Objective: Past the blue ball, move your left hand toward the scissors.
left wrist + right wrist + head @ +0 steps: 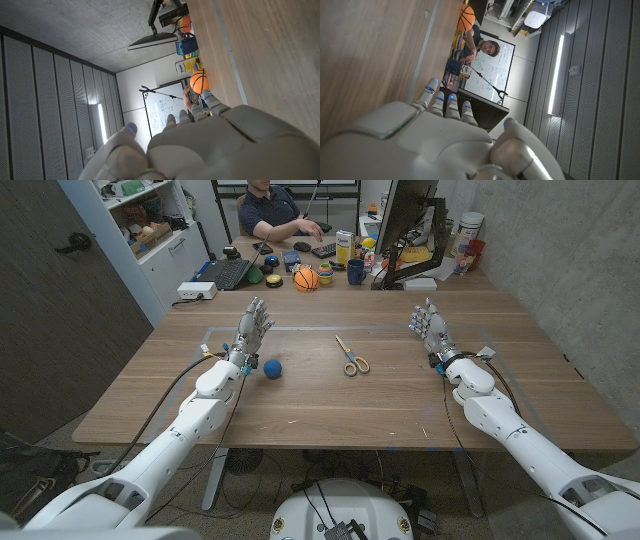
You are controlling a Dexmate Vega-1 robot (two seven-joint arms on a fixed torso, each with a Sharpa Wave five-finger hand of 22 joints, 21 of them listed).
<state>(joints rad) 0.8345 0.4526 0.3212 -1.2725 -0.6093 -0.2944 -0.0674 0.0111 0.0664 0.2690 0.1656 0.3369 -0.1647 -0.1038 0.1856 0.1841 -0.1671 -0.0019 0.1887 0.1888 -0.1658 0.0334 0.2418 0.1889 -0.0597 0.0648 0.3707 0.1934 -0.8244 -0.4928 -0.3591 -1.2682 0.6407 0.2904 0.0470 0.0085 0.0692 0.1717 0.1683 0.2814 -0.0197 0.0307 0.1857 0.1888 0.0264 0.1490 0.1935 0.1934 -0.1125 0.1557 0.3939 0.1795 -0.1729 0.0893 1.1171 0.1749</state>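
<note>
left hand (250,332): raised over the worktop (330,405) toward its left side, fingers (259,312) apart and pointing away from the robot, holding nothing.
blue ball (272,368): on the worktop just beside the left hand, on its inner side and a little nearer the robot than the fingertips.
scissors (351,356): flat on the worktop near the middle, to the right of the ball; long axis runs away from the robot, blades at the far end, yellow handles nearer.
direction of move: my judgement is that the left hand must travel rightward, across the ball, to reach the scissors.
nearer hand: both look about equally far.
right hand (431,328): raised at the right side, fingers apart, empty.
</note>
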